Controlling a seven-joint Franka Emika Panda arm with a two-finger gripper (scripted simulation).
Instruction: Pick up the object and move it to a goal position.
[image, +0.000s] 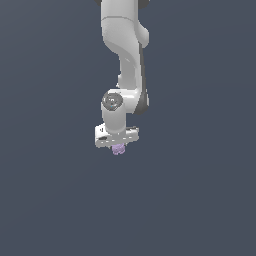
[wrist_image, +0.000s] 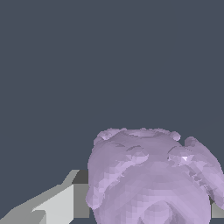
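The object (image: 118, 149) is a tiny pale lilac knobbly blob sitting right under the white hand of the arm in the exterior view. My gripper (image: 118, 146) points straight down over it, and the blob hides the fingers there. In the wrist view the object (wrist_image: 148, 175) fills the near part of the picture. A grey-white finger (wrist_image: 59, 203) presses against one side of it, and a sliver of the other finger (wrist_image: 217, 211) shows on the opposite side. The gripper is shut on the object.
Around the arm (image: 125, 60) there is only a flat, uniform dark blue-grey surface in both views. No other objects, containers or edges show.
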